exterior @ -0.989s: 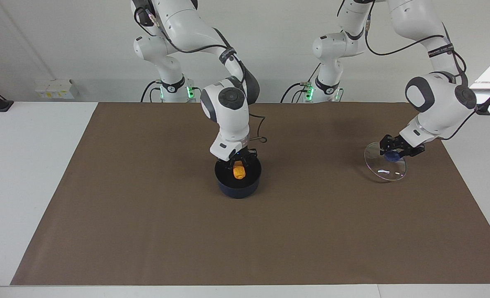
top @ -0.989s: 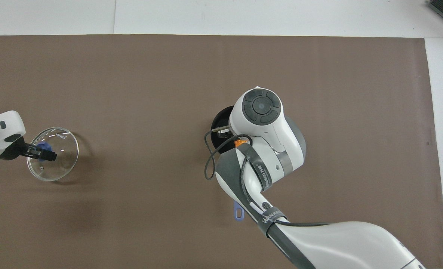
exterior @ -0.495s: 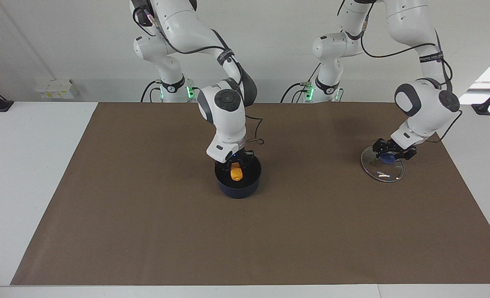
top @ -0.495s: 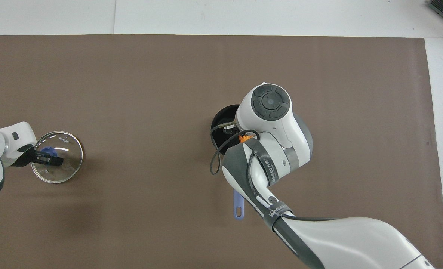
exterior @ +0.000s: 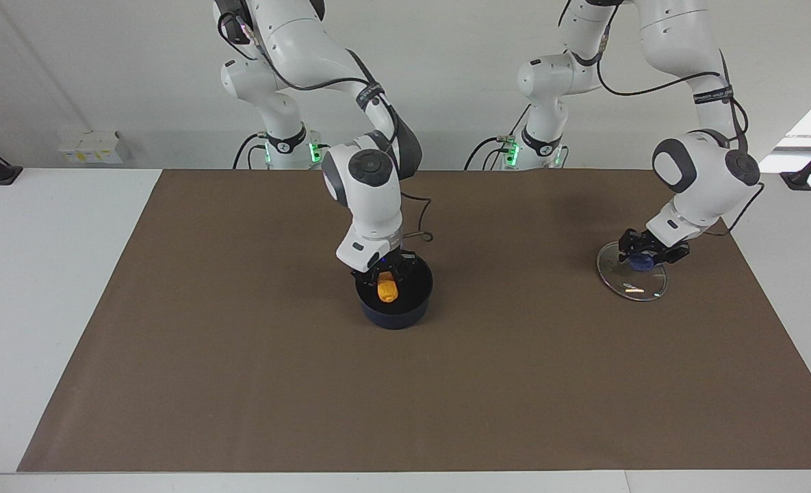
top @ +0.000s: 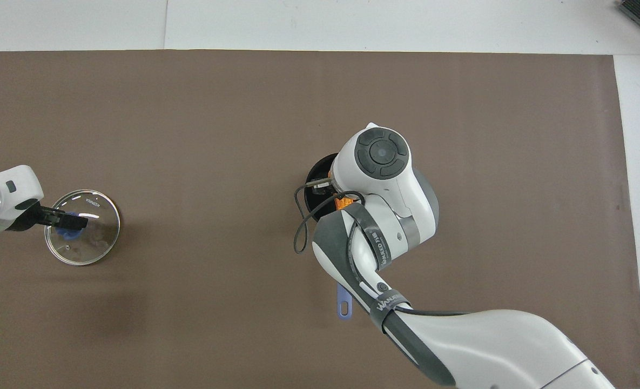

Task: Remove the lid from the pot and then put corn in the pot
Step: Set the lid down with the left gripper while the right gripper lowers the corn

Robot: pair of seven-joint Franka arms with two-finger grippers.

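lid (exterior: 632,279): you see clear glossy glass, thin metal rim | pot (exterior: 394,308): dark matt outside | corn (exterior: 386,289): bumpy surface | table cover (exterior: 241,383): matt brown, smooth

Right arm bent down over the middle of the table, right gripper (exterior: 385,277) pointing straight down and squeezed tight, left arm reaching low at its own end, left gripper (exterior: 646,250) tilted down.

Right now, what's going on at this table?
The lid is off and lies flat on the brown mat toward the left arm's end, with the left gripper at its blue knob. The right gripper holds the corn down inside the open pot, not yet released.
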